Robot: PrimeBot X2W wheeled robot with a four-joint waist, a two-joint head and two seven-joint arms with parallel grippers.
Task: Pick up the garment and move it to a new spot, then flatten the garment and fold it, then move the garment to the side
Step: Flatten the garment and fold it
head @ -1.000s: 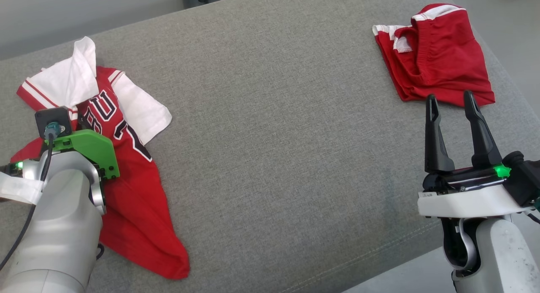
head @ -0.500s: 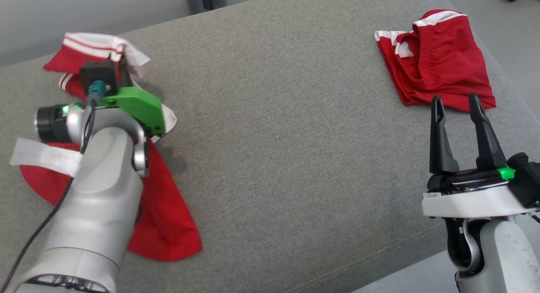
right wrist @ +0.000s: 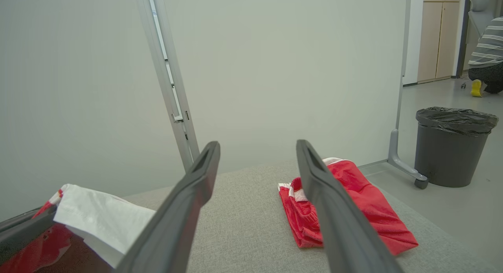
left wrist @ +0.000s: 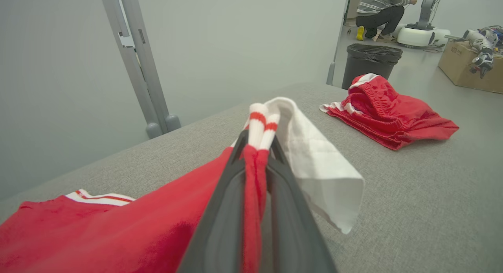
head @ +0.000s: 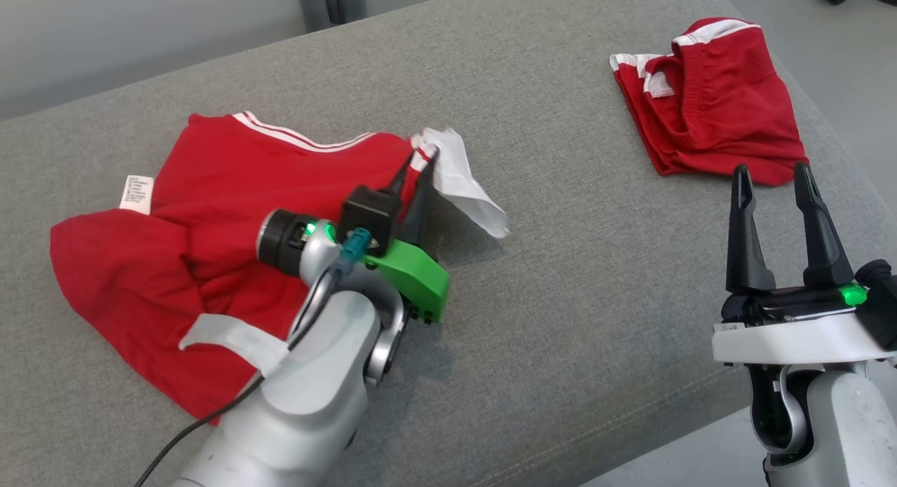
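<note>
The left claw (head: 419, 166) is clenched on the red jersey (head: 210, 193), pinching the red-and-white striped cuff of a sleeve between its two dark fingers; the left wrist view shows the cloth squeezed tight between the jaws, with the cuff poking out past the fingertips. The jersey lies rumpled on the left half of the gray fabric-covered tabletop (head: 560, 277), its red body spread toward the left edge. A white label (head: 137, 193) shows near its far left side, and a white sleeve panel (head: 466, 189) droops from the gripped spot down to the right. The right claw (head: 771, 182) hovers at the near right with its fingers spread wide apart and nothing between them. Just beyond its fingertips, at the far right of the tabletop, lies a bunched pair of red shorts (head: 708, 122) with white trim, well apart from the jersey. Past the tabletop stand a gray wall panel, a metal post (right wrist: 169, 88) and a dark bin (right wrist: 452, 151) with a black liner, and a person (left wrist: 379, 10) crouches on the floor farther off.
</note>
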